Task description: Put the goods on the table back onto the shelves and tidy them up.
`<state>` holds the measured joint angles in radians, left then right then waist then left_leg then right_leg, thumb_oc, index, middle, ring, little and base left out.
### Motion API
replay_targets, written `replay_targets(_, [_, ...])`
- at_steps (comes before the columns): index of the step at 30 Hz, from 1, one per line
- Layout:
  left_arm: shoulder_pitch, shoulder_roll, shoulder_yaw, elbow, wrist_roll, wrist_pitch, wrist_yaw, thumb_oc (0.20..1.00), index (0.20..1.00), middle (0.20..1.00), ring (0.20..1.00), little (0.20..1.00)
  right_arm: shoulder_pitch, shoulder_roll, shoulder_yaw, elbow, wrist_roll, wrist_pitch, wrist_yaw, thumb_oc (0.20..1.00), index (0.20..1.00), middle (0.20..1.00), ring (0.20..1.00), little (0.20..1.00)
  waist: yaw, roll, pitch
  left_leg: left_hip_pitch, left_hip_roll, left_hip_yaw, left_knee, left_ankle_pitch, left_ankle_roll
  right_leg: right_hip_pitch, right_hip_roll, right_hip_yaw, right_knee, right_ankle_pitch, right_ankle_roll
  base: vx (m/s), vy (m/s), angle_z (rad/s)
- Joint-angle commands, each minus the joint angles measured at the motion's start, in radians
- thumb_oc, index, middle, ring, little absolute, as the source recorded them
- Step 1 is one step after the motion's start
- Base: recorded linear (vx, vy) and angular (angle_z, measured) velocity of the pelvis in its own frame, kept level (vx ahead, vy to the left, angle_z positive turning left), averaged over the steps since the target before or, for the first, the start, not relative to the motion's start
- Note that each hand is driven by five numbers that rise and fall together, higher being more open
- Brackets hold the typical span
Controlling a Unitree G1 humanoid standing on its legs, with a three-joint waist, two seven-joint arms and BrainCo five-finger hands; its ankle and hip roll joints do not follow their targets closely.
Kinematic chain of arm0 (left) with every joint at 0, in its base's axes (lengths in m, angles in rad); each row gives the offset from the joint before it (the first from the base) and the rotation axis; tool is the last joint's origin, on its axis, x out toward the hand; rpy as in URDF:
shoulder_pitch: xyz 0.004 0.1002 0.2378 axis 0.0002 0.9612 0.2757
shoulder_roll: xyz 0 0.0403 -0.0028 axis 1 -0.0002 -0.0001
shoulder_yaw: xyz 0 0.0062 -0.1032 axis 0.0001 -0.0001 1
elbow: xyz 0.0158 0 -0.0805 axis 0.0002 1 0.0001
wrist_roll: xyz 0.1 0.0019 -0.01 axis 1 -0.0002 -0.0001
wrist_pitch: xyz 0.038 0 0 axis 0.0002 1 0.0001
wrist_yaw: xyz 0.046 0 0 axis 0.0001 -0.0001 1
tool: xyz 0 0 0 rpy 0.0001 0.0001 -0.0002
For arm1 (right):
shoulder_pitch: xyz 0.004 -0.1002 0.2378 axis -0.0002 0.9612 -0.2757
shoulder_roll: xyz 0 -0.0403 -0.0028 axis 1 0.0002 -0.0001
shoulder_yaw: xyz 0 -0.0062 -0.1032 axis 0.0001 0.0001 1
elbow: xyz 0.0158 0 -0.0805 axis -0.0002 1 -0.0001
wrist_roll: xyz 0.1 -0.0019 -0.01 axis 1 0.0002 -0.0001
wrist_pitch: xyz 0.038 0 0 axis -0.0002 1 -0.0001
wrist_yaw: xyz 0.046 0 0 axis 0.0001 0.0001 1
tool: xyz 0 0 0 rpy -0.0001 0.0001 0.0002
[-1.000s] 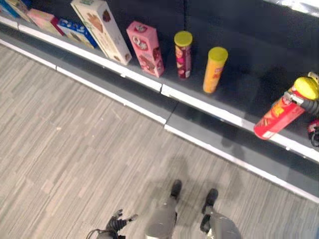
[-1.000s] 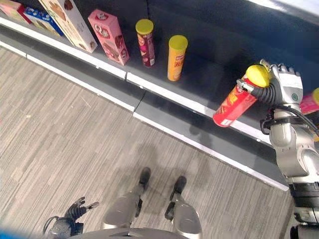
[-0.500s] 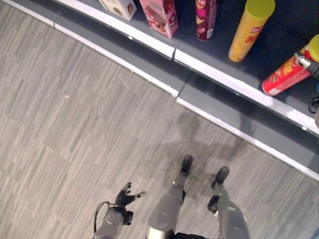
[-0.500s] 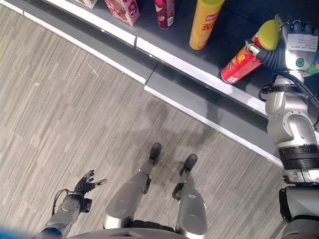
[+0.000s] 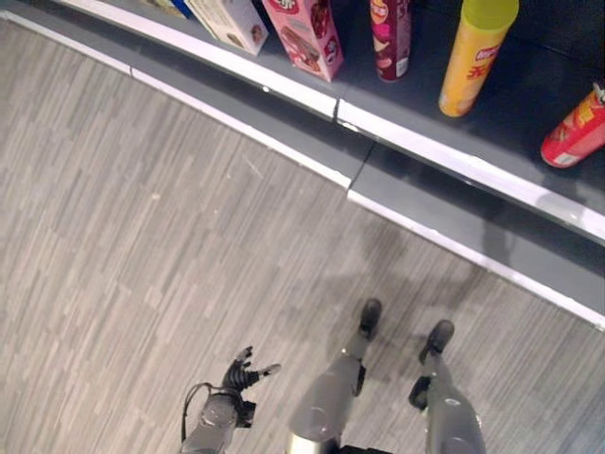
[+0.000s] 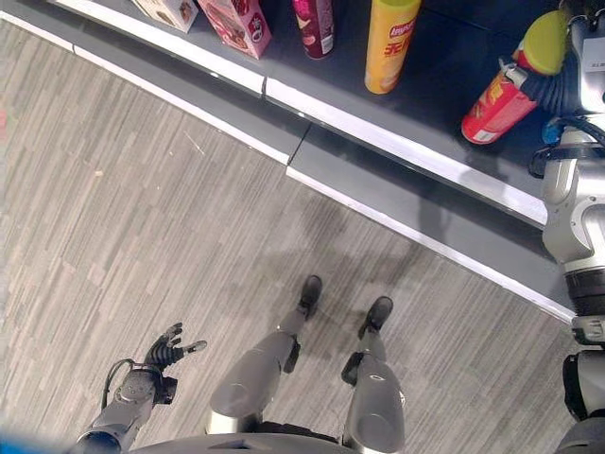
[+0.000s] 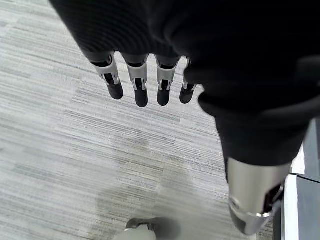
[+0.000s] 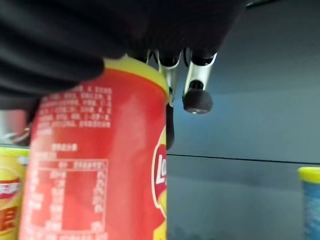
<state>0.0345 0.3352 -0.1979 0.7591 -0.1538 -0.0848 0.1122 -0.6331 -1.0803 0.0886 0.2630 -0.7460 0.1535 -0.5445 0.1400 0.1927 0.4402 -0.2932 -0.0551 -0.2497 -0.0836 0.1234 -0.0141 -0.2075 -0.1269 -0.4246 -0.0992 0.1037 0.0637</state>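
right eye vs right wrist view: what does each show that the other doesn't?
Right eye alone: the right robot hand curled round the yellow lid of the tilted red can, base on the shelf; the orange can, maroon can, pink box; the left robot hand low over the floor. Right wrist alone: a blue can beside it. Both: red can, shelf.

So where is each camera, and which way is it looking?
Left eye view: on the head, looking down at the floor and shelf; left hand low.
Right eye view: beside it, same scene; right hand grips the red can.
Left wrist view: on the left wrist, along its straight fingers, facing floor.
Right wrist view: on the right wrist, facing that same red can.
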Motion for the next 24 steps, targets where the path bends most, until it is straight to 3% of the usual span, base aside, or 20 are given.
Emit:
replay_targets(1, [0.006, 0.022, -0.045, 0.066, -0.012, -0.008, 0.006, 1.000, 1.000, 1.000, 1.000, 1.000, -0.084, -0.089, 0.065, -0.032, -0.034, 0.010, -0.046, 0.200, 0.200, 0.200, 0.200, 0.200, -0.003, -0.056, -0.084, -0.041, 0.015, 0.017, -0.004, -0.072, -0.049, 0.016, -0.056, 0.047, 0.039, -0.126, 0.056, 0.01, -0.022, 0.05])
replay_targets(24, [-0.029, 0.038, -0.063, 0.127, 0.024, -0.005, 0.003, 1.000, 1.000, 1.000, 1.000, 1.000, -0.194, -0.163, 0.187, 0.029, -0.031, 0.015, -0.004, 0.200, 0.200, 0.200, 0.200, 0.200, -0.018, -0.046, -0.097, -0.044, 0.014, 0.027, -0.004, -0.070, -0.055, 0.013, -0.061, 0.047, 0.045, -0.127, 0.056, 0.00, -0.008, 0.01])
